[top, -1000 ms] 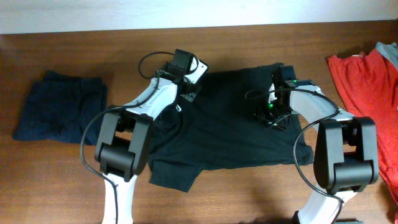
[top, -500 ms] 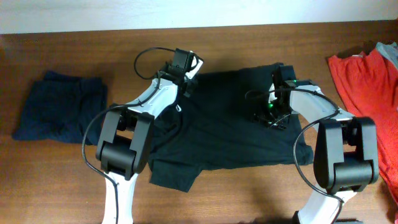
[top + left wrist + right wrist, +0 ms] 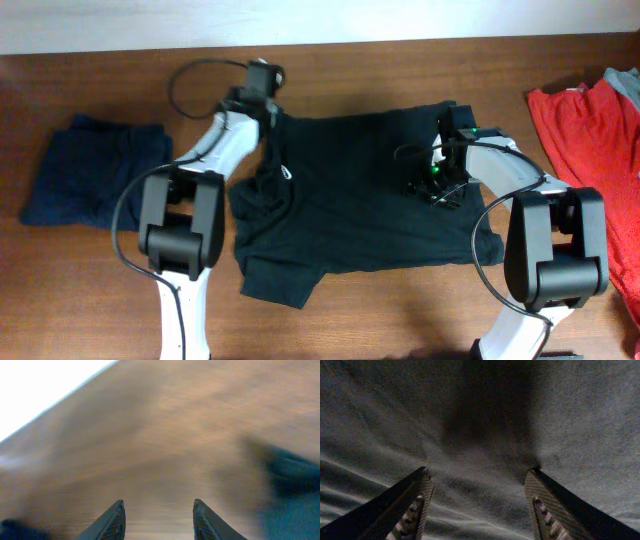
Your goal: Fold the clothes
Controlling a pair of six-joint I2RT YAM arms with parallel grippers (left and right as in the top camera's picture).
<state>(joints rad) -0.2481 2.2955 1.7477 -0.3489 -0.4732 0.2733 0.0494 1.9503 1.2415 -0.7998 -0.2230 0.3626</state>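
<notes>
The black T-shirt [image 3: 360,195] lies spread flat mid-table, its small white logo [image 3: 287,172] showing near the left side. My left gripper [image 3: 264,72] hovers past the shirt's upper-left corner, over bare wood. In the blurred left wrist view the left gripper [image 3: 157,503] is open with only wood between its fingers, and dark cloth [image 3: 292,467] lies to the right. On the right part of the shirt, my right gripper [image 3: 434,188] points down. In the right wrist view the right gripper [image 3: 479,472] is open, with wrinkled black fabric [image 3: 480,425] under its fingers.
A navy garment [image 3: 95,172] lies folded at the left of the wooden table [image 3: 400,300]. A red garment [image 3: 590,135] lies at the right edge, with a grey piece [image 3: 625,85] above it. The table's far edge meets a white wall.
My left arm has swung up and to the left, off the shirt's collar area and out over bare table. The right arm and the shirt have stayed put.
</notes>
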